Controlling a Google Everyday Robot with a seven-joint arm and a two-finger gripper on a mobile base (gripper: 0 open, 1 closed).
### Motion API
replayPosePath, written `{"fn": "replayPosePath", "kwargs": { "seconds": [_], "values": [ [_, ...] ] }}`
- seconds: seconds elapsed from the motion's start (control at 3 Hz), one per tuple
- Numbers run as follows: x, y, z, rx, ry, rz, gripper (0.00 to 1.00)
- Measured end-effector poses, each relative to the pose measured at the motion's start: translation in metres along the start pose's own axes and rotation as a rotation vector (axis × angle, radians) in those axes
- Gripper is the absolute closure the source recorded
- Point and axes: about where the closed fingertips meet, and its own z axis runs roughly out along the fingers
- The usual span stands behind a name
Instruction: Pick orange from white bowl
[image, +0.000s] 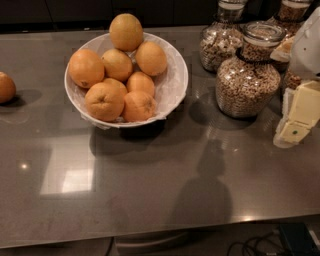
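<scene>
The robot's gripper (297, 120), a pale cream block on a white arm, sat at the far right of the view, well to the right of the white bowl (176, 75) and a little nearer the camera than the bowl's middle. It held nothing. It was fully open.

The white bowl stood on a grey, glossy bench (150, 190), left of centre in the view. It was wide and shallow, and heaped with oranges (120, 80), about seven of them. The topmost orange (126, 31) rested on the pile against the bowl's far rim. Two more, the right-hand orange (151, 57) and the front orange (138, 106), lay on the side of the pile facing the gripper.

Just right of the bowl, between it and the gripper, stood a large glass jar (247, 75) of cereal. A second jar (222, 40) stood behind it, also right of the bowl. Far to the bowl's left, apart from it, a loose orange (6, 87) lay on the bench; it was not in the bowl.

The move ahead likely turned on one thing: the fruit lay to the gripper's left, past the large jar. The oranges were nearly round, so no axis favoured one approach. A reach over the bowl's right rim and down onto an exposed orange seemed simplest.
</scene>
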Motion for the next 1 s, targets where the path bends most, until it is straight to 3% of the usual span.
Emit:
{"fn": "replayPosePath", "kwargs": {
  "seconds": [0.33,0.67,1.0],
  "values": [
    [0.000,0.000,0.000,0.000,-0.001,0.000,0.00],
    [-0.018,0.002,0.007,-0.008,-0.057,-0.009,0.00],
    [-0.059,0.002,0.014,-0.002,-0.134,-0.060,0.00]
  ]
}}
